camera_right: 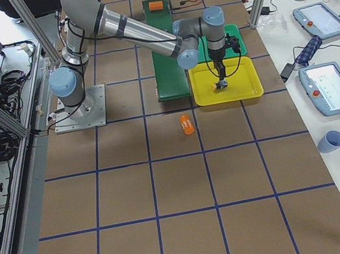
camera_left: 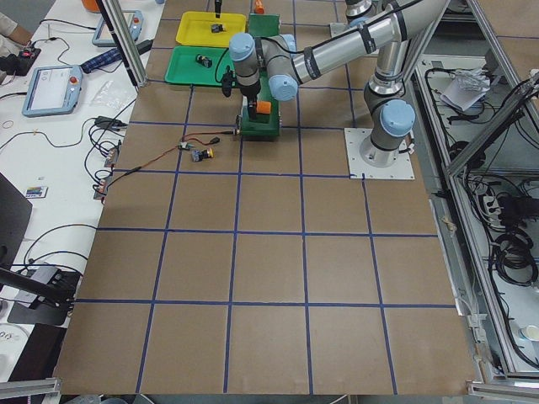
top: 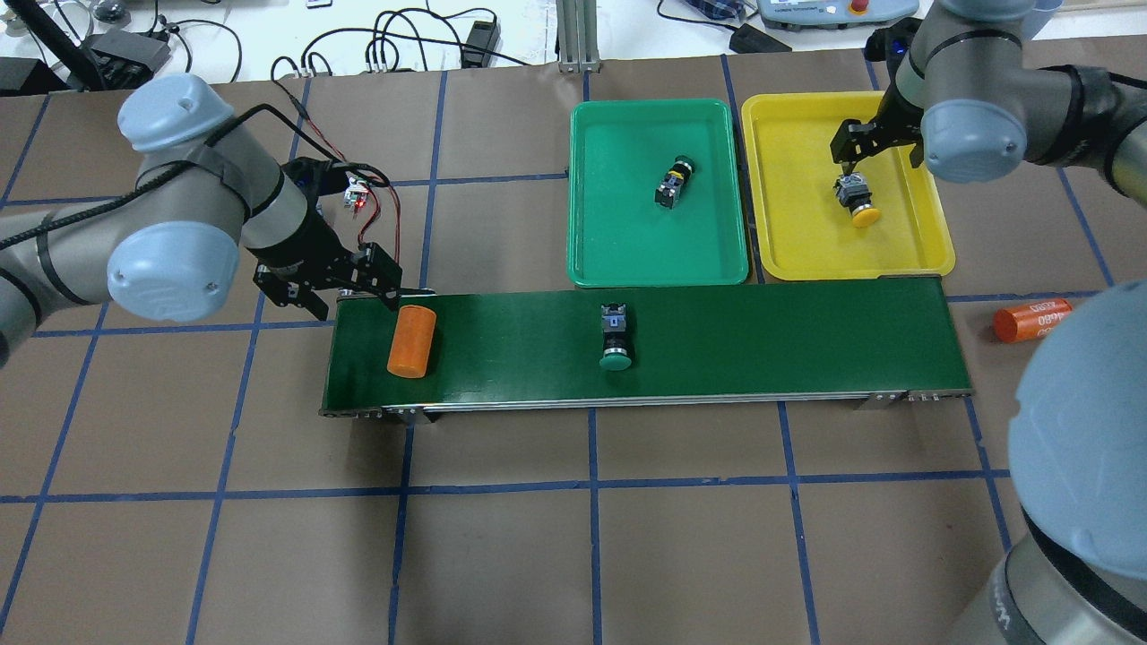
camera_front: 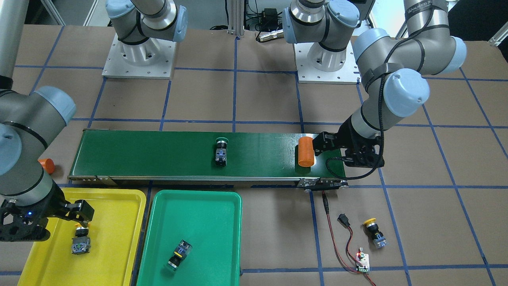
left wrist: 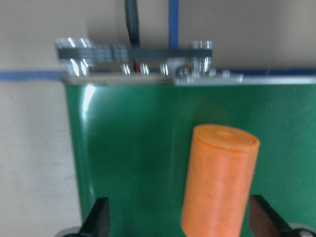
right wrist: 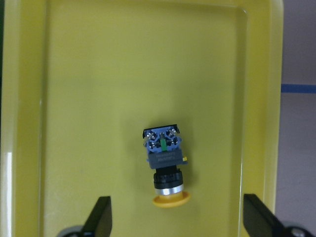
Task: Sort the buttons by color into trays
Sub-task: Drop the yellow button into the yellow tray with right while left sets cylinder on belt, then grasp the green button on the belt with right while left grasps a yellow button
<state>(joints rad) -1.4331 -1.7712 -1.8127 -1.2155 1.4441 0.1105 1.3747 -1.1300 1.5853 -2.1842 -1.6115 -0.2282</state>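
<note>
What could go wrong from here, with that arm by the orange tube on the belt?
The left gripper hangs open by the orange cylinder, no button; a nudge might roll it along the conveyor belt toward the green button. The yellow button on the table lies near a wired circuit board, which a pick might snag.

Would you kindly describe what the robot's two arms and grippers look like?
Both arms, left arm and right arm, are silver-grey tubes with pale blue joint caps and black seams. A black braided cable is strapped along the left one. The left gripper and right gripper are black, two-fingered.
</note>
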